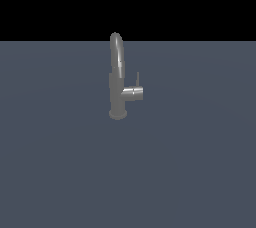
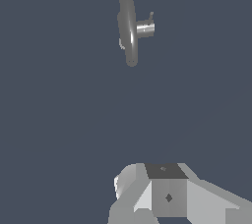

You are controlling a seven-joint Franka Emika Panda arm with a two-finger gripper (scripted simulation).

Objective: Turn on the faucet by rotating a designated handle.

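Observation:
The faucet point(image 1: 117, 67) is a grey metal tap with a tall arched spout, standing upright on a round base in the middle of the exterior view. Its handle point(image 1: 134, 92) is a short horizontal stub that sticks out toward the exterior view's right, with a thin lever rod point(image 1: 138, 78) pointing up. In the wrist view I look down on the faucet point(image 2: 129, 26) from above and from some way off, and the handle point(image 2: 145, 29) shows beside the spout. Gripper fingers show only at the bottom of the wrist view.
The faucet stands on a flat dark grey-blue floor point(image 1: 60, 162) that runs to a black background. A grey and white blocky part of the arm point(image 2: 167, 193) fills the lower edge of the wrist view.

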